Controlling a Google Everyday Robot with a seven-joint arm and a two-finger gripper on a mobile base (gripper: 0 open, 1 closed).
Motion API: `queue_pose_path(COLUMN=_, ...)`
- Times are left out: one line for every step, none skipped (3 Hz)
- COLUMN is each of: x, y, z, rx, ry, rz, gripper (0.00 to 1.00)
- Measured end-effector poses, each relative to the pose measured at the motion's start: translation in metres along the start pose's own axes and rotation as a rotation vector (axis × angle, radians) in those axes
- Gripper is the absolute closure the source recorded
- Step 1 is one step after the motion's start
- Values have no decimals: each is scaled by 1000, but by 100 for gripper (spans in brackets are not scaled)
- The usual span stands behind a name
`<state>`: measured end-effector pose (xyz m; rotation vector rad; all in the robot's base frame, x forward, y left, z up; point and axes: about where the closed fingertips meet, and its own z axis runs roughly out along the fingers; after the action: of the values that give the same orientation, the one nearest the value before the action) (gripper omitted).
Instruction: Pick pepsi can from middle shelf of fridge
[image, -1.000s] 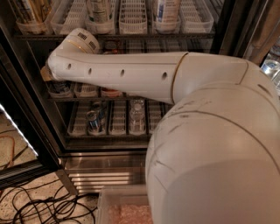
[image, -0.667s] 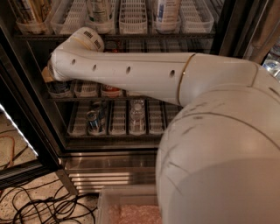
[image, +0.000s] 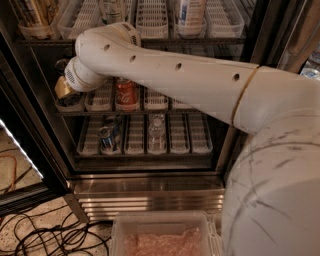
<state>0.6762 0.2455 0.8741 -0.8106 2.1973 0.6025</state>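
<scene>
My gripper (image: 63, 89) is inside the fridge (image: 150, 185) at the left end of the middle shelf (image: 150, 111), just above a white lane tray. My white forearm (image: 165, 70) reaches in from the right and covers much of that shelf. A red cola can (image: 126, 93) stands on the shelf just right of my wrist. The pepsi can is hidden, most likely behind my wrist and gripper. A dark round shape (image: 61, 65) sits just above the gripper; I cannot tell what it is.
The lower shelf holds dark cans (image: 106, 138) and a clear bottle (image: 156, 128) in white trays. The top tier holds tall bottles (image: 189, 15). The black door frame (image: 30, 125) stands at left. Cables (image: 45, 235) lie on the floor. A clear bin (image: 162, 235) sits below.
My forearm has swung upward and my shoulder has drawn back to the right, uncovering the red can and more of the shelves. The gripper stays at the left end of the middle shelf.
</scene>
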Motion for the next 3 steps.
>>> queue_pose_path(x=-1, y=1, z=-7, rx=-28, ry=4, rz=-38, gripper=100)
queue_pose_path(x=-7, y=7, z=-7, rx=-56, ry=-7, rz=-68, gripper=100)
queue_pose_path(x=-16, y=4, z=-5, rx=-70, ry=-33, rz=-87, gripper=100)
